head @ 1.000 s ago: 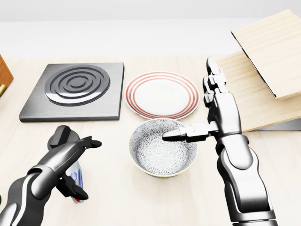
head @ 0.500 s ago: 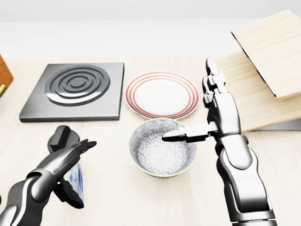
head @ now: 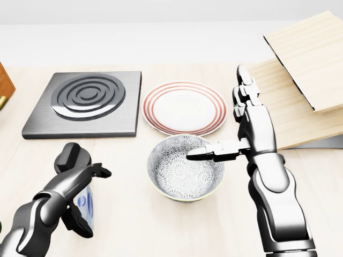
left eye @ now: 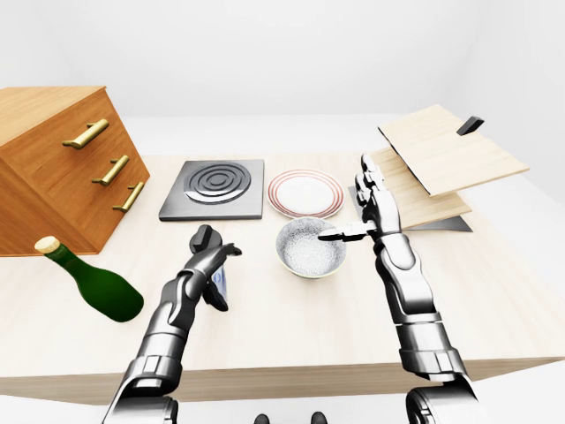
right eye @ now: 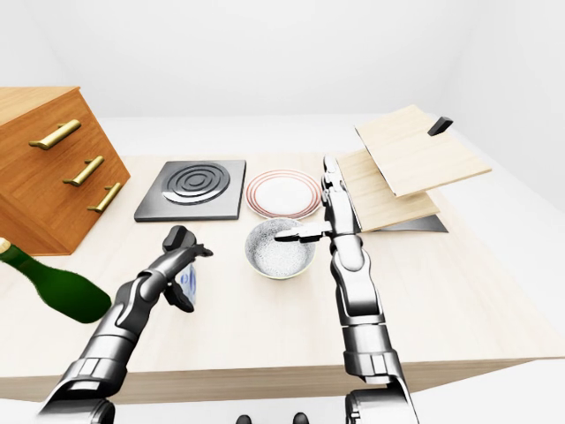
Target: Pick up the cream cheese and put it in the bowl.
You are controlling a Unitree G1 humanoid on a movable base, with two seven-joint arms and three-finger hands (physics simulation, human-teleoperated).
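Observation:
The cream cheese (head: 85, 206), a small white and blue pack, lies on the table under my open left hand (head: 92, 202) at the lower left of the head view. The fingers and thumb are spread around it, so the hand is not yet shut on it. It also shows in the left-eye view (left eye: 219, 283). The patterned grey bowl (head: 174, 176) sits to its right on the table, empty. My right hand (head: 225, 126) is open, fingers pointing up at the bowl's right rim, with its thumb reaching over the bowl.
A red-ringed plate (head: 185, 107) lies above the bowl and a dark stove plate (head: 86, 101) lies to its left. Wooden boards (head: 305, 69) are stacked at the right. A drawer cabinet (left eye: 53, 168) and a lying green bottle (left eye: 93, 283) are at the left.
My left hand has shifted slightly down and left over the cream cheese, showing more of its face. The right hand and the bowl have barely moved.

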